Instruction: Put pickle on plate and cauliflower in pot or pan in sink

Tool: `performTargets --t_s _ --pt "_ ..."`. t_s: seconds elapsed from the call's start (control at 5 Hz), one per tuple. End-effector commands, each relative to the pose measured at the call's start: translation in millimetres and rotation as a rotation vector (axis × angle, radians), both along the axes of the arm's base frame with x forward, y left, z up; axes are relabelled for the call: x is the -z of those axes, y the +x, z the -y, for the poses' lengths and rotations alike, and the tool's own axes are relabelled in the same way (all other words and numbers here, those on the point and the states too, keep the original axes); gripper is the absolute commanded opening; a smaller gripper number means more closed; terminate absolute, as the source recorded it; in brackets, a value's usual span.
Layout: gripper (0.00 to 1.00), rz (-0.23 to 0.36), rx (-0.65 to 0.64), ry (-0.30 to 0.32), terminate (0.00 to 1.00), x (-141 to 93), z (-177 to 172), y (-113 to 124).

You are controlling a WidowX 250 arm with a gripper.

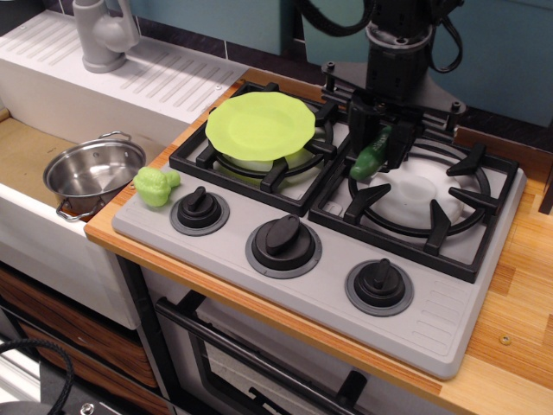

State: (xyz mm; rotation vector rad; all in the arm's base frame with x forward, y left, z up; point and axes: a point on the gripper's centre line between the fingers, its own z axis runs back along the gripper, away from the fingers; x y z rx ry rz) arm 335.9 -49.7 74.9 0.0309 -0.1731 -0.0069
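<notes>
The gripper (378, 143) is positioned in the upper right of the frame, above the left edge of the right burner grate (423, 203). The pickle (371, 156) is clamped between the black fingers and is held tilted, with its lower end pointing down and left; it appears raised clear of the grate. The plate (259, 125) is seated on the left burner grate (251, 154), just left of the gripper. The cauliflower (155, 185) is located on the grey stove panel (328, 285) at its left corner, beside the leftmost knob (199, 208). The pot (93, 173) is placed upright inside the sink (26, 156) at the left of the frame, near the counter edge. A grey faucet (104, 35) is seen at the upper left.
</notes>
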Motion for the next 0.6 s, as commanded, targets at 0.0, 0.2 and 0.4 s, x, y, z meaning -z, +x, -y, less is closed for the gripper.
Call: performTargets --t_s 0.0,0.2,0.4 --pt "0.00 0.120 0.070 -0.009 0.00 -31.4 -29.4 26.2" --pt "0.00 0.130 0.095 -0.014 0.00 -27.6 -42.7 33.5" --pt "0.00 0.145 0.120 -0.015 0.00 -24.0 -58.0 40.8"
